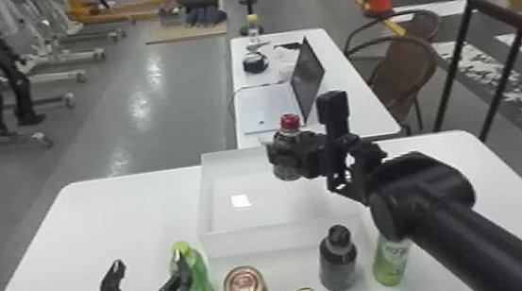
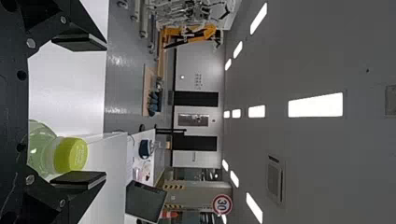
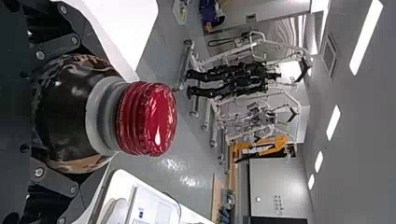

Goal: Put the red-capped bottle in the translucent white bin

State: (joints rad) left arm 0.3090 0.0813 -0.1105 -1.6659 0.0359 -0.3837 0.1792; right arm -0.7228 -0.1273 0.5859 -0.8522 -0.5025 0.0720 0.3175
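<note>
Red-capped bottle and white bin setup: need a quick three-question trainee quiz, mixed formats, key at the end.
1. Multiple choice: which gripper holds the red-capped bottle?
A) left
B) right
C) neither

2. True or false: the fingers of the left gripper stand apart.

3. Fill in (inside/outside): the green bottle with the yellow-green cap stands ____ the translucent white bin.

Key: 1 B; 2 true; 3 outside
</note>
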